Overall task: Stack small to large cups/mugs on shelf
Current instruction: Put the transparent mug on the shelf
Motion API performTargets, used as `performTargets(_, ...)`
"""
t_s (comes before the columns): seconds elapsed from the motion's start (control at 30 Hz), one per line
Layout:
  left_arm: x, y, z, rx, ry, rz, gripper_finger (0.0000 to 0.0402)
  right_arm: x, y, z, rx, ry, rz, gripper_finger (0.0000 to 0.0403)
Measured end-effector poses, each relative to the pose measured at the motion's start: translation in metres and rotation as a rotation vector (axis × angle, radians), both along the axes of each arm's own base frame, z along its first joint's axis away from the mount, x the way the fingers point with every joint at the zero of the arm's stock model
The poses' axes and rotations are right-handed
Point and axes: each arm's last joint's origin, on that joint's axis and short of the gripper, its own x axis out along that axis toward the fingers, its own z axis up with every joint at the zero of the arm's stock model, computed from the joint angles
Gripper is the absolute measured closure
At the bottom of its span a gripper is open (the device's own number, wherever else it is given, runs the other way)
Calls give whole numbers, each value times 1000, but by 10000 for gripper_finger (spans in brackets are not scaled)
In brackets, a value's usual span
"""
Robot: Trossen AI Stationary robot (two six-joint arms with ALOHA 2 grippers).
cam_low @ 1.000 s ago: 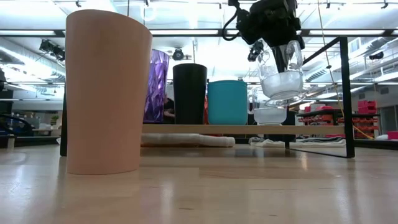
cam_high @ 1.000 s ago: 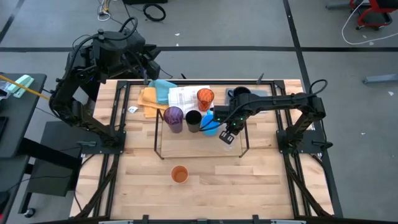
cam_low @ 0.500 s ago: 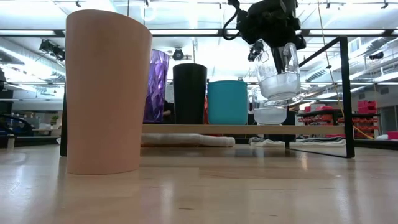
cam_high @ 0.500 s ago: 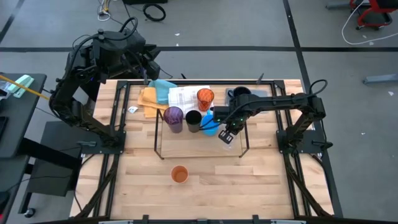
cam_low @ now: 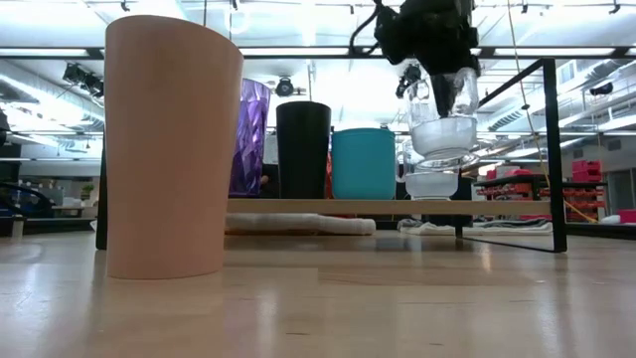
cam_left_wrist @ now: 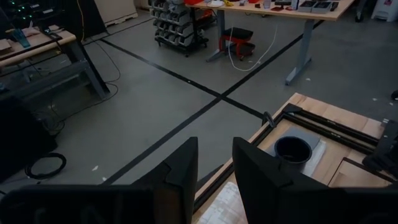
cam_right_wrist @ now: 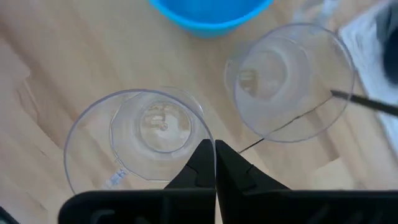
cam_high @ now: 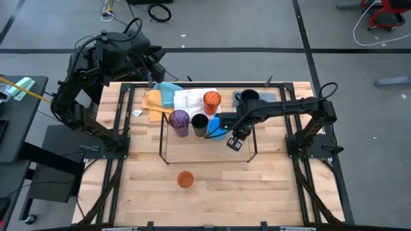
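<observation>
On the shelf, the purple cup, black cup and blue cup stand on their bases in a row. A clear glass stands at the row's right end. Just above it hangs a second clear glass, held by my right gripper, which is shut on it. One orange cup stands behind the row. Another orange cup is near the front edge. The navy mug sits at the far right. My left gripper waits open beyond the far-left corner. My right gripper pinches the held glass's rim with one finger inside and one outside. The fingers come from above, pointing down. The glass hangs mouth up below them, clear of the shelf board and beside the standing glass.
Folded cloths lie at the far side: a blue one, a yellow-orange one and a white one. The shelf's black posts rise beside the held glass. Bare wood stretches between the shelf and the front orange cup.
My right gripper has rolled a little at the wrist while staying above the shelf's right end. The held glass has turned with it and hangs slightly more upright than before.
</observation>
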Motion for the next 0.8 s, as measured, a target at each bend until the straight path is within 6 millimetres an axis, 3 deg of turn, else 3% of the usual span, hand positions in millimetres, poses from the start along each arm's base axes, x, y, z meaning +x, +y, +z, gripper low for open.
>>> performTargets(0.33, 0, 0, 0, 0, 0, 0, 294, 0, 0, 0, -40, 3, 405, 403)
performTargets(0.47, 0, 0, 0, -1, -1, 1, 294, 2, 0, -1, -47, -17, 432, 403)
performTargets(0.8, 0, 0, 0, -2, -2, 1, 294, -3, 0, -27, 0, 35, 415, 403)
